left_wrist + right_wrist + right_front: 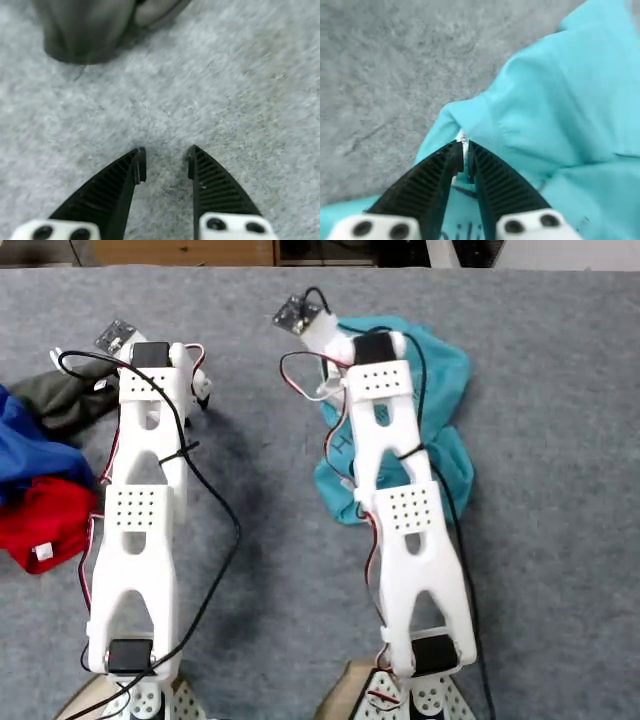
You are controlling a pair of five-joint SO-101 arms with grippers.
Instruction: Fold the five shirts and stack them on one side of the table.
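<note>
The right end effector (465,149) is clenched on an edge of the teal shirt (445,370), whose long axis runs top to bottom at centre-right of the high view, while the left end effector (166,161) hangs released over bare counter (250,100).

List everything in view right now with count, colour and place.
teal shirt: 1, teal, crumpled under the right arm
dark grey shirt: 1, dark grey, table's left edge
blue shirt: 1, blue, left edge, beside the dark one
red shirt: 1, red, left edge, nearest the arm bases
table: 1, grey
left arm: 1, white
right arm: 1, white
left claw: black, open over bare table
right claw: black, shut on teal shirt
</note>
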